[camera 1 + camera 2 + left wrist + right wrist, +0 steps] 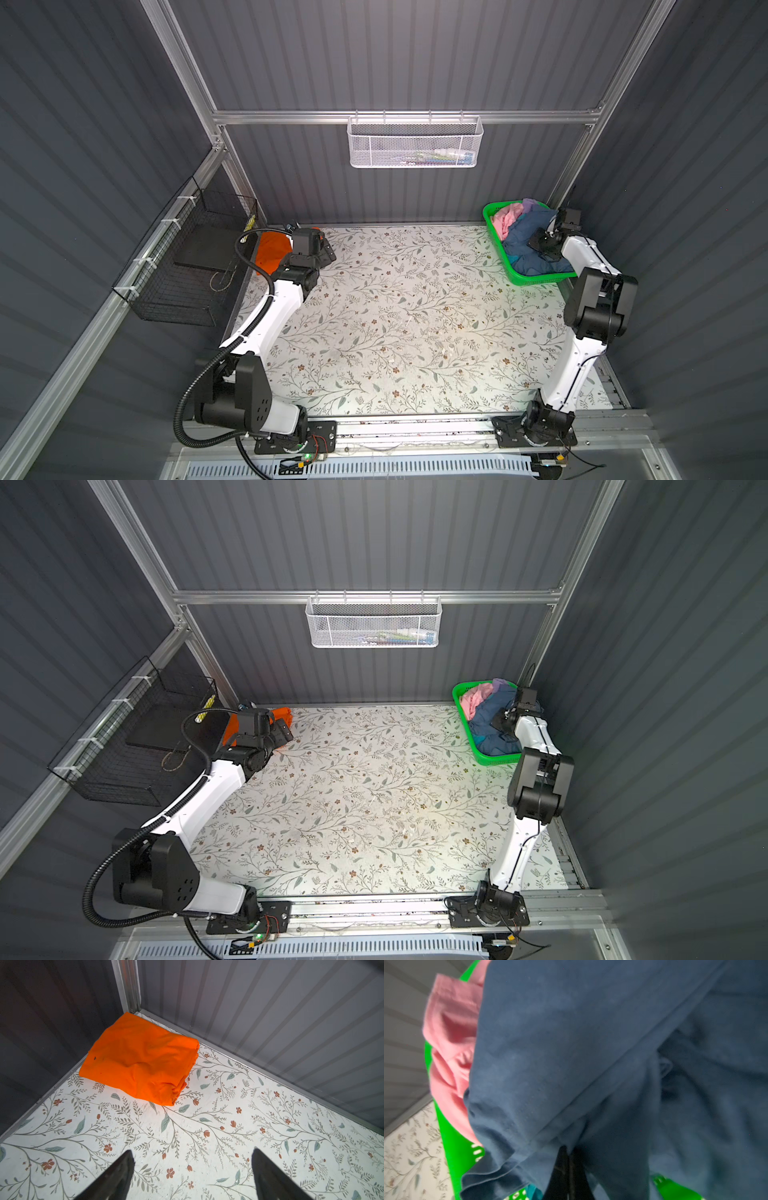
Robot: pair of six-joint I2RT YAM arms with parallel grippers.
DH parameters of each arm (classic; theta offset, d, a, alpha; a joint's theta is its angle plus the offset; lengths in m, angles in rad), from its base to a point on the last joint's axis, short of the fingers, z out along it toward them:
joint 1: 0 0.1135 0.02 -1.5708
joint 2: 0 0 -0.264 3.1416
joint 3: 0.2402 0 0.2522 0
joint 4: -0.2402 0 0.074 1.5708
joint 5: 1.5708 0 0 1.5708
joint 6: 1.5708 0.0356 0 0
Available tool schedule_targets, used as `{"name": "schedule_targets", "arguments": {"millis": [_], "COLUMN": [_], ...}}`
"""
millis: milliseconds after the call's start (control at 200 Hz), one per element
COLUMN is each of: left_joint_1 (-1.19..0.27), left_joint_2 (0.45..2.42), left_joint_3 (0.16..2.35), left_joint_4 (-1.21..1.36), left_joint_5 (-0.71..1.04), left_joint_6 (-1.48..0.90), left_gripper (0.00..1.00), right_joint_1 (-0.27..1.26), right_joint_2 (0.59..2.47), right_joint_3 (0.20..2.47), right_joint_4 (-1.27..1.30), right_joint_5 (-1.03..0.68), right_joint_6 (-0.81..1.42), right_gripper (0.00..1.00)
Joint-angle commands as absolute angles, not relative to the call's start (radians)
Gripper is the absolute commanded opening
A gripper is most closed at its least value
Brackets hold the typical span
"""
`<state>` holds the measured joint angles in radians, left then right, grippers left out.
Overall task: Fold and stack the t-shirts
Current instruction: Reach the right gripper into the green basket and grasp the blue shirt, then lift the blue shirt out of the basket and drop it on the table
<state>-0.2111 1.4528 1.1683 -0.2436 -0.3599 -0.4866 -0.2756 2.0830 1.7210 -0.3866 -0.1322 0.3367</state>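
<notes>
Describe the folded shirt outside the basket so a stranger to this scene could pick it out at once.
Find the flower-patterned table and go to its far left corner. There lies the orange t-shirt, folded into a compact block. It alone is bright orange and outside the green basket, where the pink t-shirt and dark blue t-shirt lie crumpled.

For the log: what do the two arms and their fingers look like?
Both arms have white shells with black joint housings. The left arm carries a ribbed black conduit; the right arm a thin black cable. Fingers are black and tapered.
</notes>
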Motion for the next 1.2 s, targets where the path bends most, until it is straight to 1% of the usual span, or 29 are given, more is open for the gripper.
{"name": "schedule_targets", "arguments": {"millis": [0, 180, 400, 505, 630, 756, 916, 1086, 1196], "left_joint_1": [-0.224, -0.247, -0.256, -0.262, -0.267, -0.267, -0.267, -0.267, -0.267], "left_joint_2": [1.453, 1.400, 1.315, 1.301, 1.266, 1.230, 1.200, 1.180, 1.163], "left_joint_3": [1.205, 1.204, 1.209, 1.248, 1.256, 1.253, 1.259, 1.273, 1.269], "left_joint_4": [-0.257, -0.276, -0.340, -0.385, -0.392, -0.388, -0.420, -0.474, -0.488], "left_joint_5": [-0.320, -0.300, -0.255, -0.219, -0.200, -0.193, -0.209, -0.219, -0.228], "left_joint_6": [-0.485, -0.484, -0.519, -0.507, -0.500, -0.503, -0.496, -0.479, -0.473], "left_gripper": [0.88, 0.87, 0.88, 0.85, 0.84, 0.85, 0.86, 0.86, 0.87], "right_joint_1": [-0.253, -0.189, 0.007, 0.106, 0.242, 0.364, 0.516, 0.592, 0.602], "right_joint_2": [1.960, 1.746, 1.454, 1.342, 1.268, 1.297, 1.435, 1.647, 1.718], "right_joint_3": [1.679, 1.542, 1.367, 1.379, 1.507, 1.682, 1.885, 2.186, 2.304], "right_joint_4": [-0.336, -0.309, -0.301, -0.345, -0.383, -0.442, -0.453, -0.546, -0.574], "right_joint_5": [-0.129, -0.105, 0.017, 0.054, 0.118, 0.084, 0.034, -0.058, -0.107], "right_joint_6": [0.349, 0.341, 0.257, 0.228, 0.172, 0.161, 0.139, 0.142, 0.161], "right_gripper": [0.00, 0.00, 0.00, 0.00, 0.00, 0.00, 0.00, 0.00, 0.00]}}
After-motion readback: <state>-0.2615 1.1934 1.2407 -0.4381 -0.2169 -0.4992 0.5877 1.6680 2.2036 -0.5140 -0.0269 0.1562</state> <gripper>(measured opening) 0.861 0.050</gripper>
